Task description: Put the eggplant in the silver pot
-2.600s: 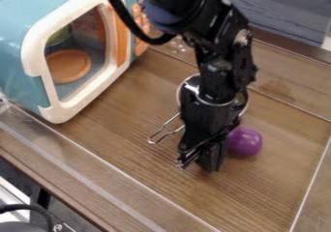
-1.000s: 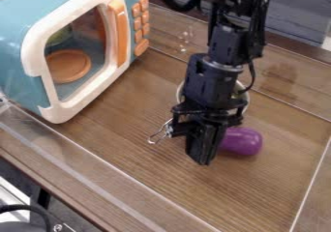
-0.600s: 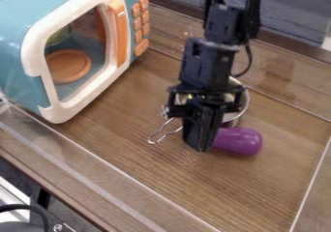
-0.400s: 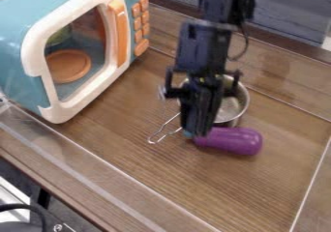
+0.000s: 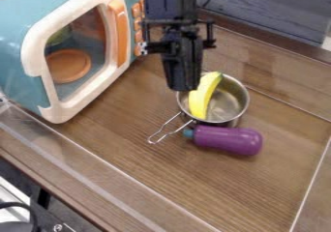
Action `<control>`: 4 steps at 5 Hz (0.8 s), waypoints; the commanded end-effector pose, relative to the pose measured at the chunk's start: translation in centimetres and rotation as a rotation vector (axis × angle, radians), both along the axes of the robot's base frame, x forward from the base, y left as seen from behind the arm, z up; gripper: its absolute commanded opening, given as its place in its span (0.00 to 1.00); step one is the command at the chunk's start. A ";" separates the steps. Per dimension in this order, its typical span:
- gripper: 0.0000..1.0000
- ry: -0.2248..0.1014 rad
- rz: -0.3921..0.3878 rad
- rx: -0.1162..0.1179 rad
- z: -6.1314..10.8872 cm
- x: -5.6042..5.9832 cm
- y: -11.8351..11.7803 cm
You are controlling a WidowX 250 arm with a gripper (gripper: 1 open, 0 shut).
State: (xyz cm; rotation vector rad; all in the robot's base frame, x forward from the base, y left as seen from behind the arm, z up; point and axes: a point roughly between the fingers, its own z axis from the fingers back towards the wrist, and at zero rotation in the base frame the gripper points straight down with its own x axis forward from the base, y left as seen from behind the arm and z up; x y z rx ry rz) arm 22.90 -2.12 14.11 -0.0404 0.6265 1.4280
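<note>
Eggplant, glossy purple toy with a teal stem cap [image 5: 226, 139], lies on its side on the brown wooden table [image 5: 116, 168], just in front of the small round shiny silver pot [image 5: 230, 104] and outside it; the stem end points left, close to the pot's thin wire loop handle [image 5: 165, 132], which sticks out toward the front-left. A yellow curved banana-like piece [image 5: 203, 94] leans inside the pot, its upper end rising above the rim. Black robot arm comes down from the top edge, and its end effector [image 5: 180, 81] hangs above the pot's left rim, clear of the eggplant, with its dark fingers pressed together and nothing between them. Teal-and-white toy microwave [image 5: 58, 47] stands at the left of the table, door side facing right-front, with an orange button panel and an orange round thing visible through the window. A clear raised edge runs along the table's front and right side.
</note>
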 end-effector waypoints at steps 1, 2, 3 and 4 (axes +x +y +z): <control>0.00 -0.043 0.123 0.005 0.8 -0.5 -1.0; 0.00 -0.052 0.183 0.012 0.4 -0.7 -1.7; 0.00 -0.060 0.239 0.019 0.1 -0.8 -2.1; 0.00 -0.070 0.274 0.027 -0.4 -0.8 -2.5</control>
